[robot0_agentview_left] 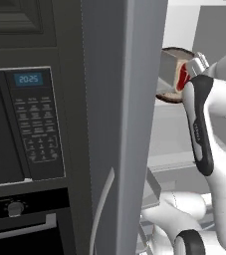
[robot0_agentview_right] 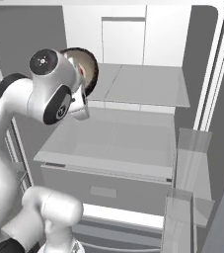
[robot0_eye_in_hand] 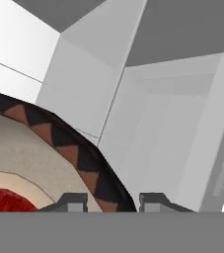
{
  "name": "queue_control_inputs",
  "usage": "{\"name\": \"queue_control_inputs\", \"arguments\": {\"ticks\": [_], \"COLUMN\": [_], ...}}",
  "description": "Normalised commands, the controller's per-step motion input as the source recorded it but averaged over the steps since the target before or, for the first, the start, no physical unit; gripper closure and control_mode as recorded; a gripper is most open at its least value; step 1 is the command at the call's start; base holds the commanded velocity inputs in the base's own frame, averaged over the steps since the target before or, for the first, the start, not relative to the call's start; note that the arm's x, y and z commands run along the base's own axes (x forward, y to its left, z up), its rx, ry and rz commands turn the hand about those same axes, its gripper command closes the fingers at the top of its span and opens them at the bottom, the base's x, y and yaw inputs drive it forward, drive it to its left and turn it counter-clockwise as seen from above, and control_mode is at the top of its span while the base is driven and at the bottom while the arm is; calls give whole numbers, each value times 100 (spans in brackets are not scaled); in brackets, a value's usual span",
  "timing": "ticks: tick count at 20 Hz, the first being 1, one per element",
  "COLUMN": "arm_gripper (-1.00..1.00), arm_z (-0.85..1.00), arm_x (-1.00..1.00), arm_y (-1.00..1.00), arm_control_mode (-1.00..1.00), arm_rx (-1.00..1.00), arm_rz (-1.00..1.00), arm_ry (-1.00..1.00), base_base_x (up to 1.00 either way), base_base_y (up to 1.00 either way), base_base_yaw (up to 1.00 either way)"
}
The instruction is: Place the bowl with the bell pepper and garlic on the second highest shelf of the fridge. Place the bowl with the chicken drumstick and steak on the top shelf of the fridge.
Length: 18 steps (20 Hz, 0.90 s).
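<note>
Brown bowl (robot0_agentview_left: 170,74) with steak (robot0_agentview_left: 183,75), tilted, airborne.

My own arm (robot0_agentview_right: 44,94) covers most of the brown bowl (robot0_agentview_right: 88,69) from the right, leaving a sliver of rim. From the left, the open fridge (robot0_agentview_left: 117,99) door hides the bowl's left side. At my tool (robot0_eye_in_hand: 112,203), the steak (robot0_eye_in_hand: 5,201) is cut off by the edge, and the drumstick is hidden.

top shelf (robot0_agentview_right: 148,86) bare, fridge (robot0_agentview_right: 205,64) walls flanking
</note>
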Motion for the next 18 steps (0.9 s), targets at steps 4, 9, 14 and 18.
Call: {"name": "queue_control_inputs", "arguments": {"ticks": [4,9,14,18], "arm_gripper": [100,100,100,-100], "arm_z": [16,-26,-39,-47], "arm_x": [100,100,100,97], "arm_y": [0,0,0,-1], "arm_control_mode": [-100,-100,-100,-100], "arm_rx": [0,0,0,-1], "arm_rz": [-1,0,-2,-6], "arm_ry": [18,5,0,0], "base_base_x": [0,0,0,0], "base_base_y": [0,0,0,0], "base_base_yaw": [0,0,0,0]}}
